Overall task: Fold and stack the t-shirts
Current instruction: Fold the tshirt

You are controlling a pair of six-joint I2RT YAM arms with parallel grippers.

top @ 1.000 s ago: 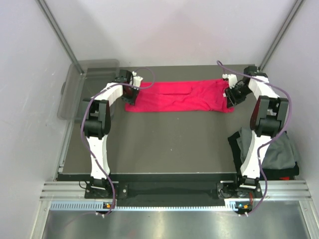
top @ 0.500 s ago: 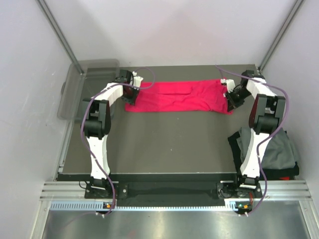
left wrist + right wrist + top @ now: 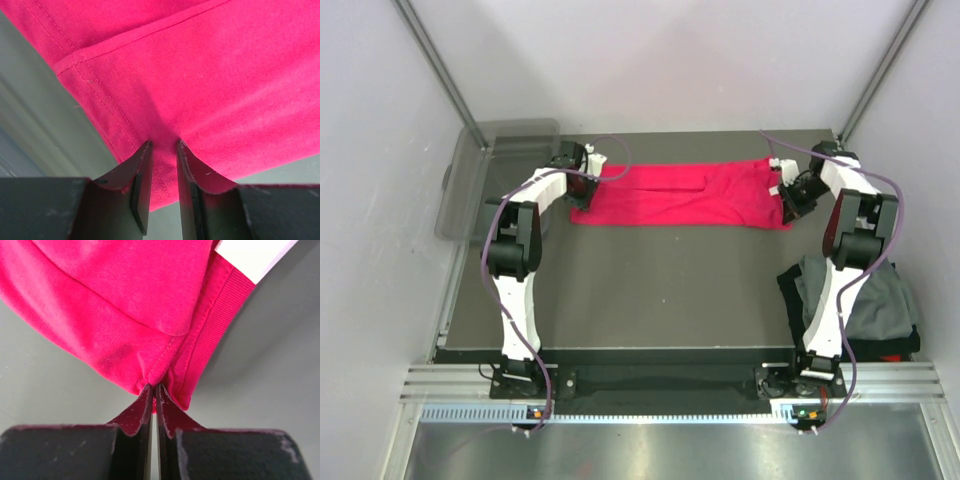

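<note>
1. Red cloth is the whole matter here: the red t-shirt (image 3: 680, 195) lies flat as a long band across the table (image 3: 650, 290) toward 12 o'clock. The dark t-shirts (image 3: 880, 305) are heaped at 4 o'clock and the clear bin (image 3: 470, 190) sits at 10 o'clock
2. The left gripper (image 3: 586, 180) is at the band's 9 o'clock end, its jaws part open over flat cloth; the right gripper (image 3: 788, 196) has the 3 o'clock end, its jaws squeezed almost together on a thin edge
3. Likely trouble: the right grip holds only a sliver of cloth beside the ribbed collar (image 3: 220, 305), so a lift or pull could slip it free, drop that end and leave a crooked fold
4. Likely trouble: if the two arms travel unevenly, the band could twist or drag on the table and its layers slide out of line
5. Likely trouble: I cannot tell how many layers the left pinch would catch; any it missed would sag behind
6. The top view alone gives the layout and both ends at once, but hides the jaws; the left wrist view alone shows the hem stitching (image 3: 105, 100) and the flat cloth beneath the parted fingers; the right wrist view alone shows the white tag (image 3: 255, 255) at 1 o'clock
</note>
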